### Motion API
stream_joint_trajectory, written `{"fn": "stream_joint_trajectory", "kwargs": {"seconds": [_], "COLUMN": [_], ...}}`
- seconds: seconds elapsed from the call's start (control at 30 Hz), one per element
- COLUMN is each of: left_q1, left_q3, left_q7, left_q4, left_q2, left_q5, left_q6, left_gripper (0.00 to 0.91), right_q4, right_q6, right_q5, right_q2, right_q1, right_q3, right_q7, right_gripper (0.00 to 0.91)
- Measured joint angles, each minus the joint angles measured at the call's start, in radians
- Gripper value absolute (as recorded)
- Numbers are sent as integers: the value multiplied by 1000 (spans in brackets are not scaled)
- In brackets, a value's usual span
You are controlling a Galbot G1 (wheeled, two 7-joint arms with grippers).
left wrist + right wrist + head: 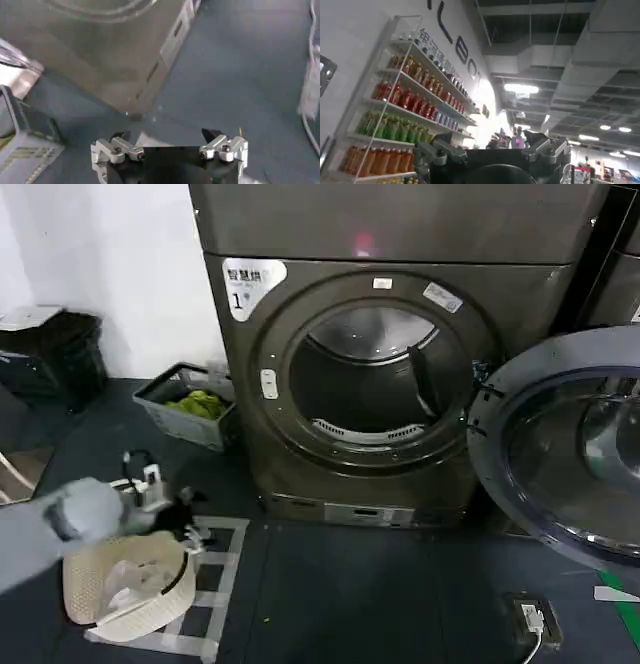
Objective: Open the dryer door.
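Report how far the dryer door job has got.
Done: the dryer door stands swung wide to the right of the machine, and the drum opening is fully exposed. In hand: nothing. The left gripper is low at the left, above a woven basket, open and empty, clear of the dryer. The right gripper points up at a shelf of bottles, open. Left: apparently nothing.

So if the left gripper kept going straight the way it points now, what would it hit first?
Going by the left wrist view, the left gripper, fingers open, points down at the dark floor in front of the dryer's base. It would likely meet bare floor first, though depth is hard to judge.
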Motion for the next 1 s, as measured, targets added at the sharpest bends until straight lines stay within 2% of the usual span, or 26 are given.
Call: {"fn": "stream_joint_trajectory", "kwargs": {"seconds": [0.23,0.43,0.67,1.0], "left_q1": [-113,-173,-152,-118], "left_q3": [24,26,-33,-94], "left_q7": [312,495,528,576], "left_q4": [119,213,325,357], "left_q2": [14,24,3,-3], "left_q5": [222,427,550,607], "left_q6": [-137,-279,-359,-408], "left_gripper": [907,907,907,907], "right_q4": [-8,-7,-11,-12], "right_q6": [5,5,9,-3], "right_q5": [1,-1,-10,-8], "right_q2": [-2,-2,-4,-11], "right_q1": [2,17,31,41], "right_q3": [-7,-28,-45,-44], "right_q7": [-5,-7,-9,-9], "right_gripper": [907,907,907,907]}}
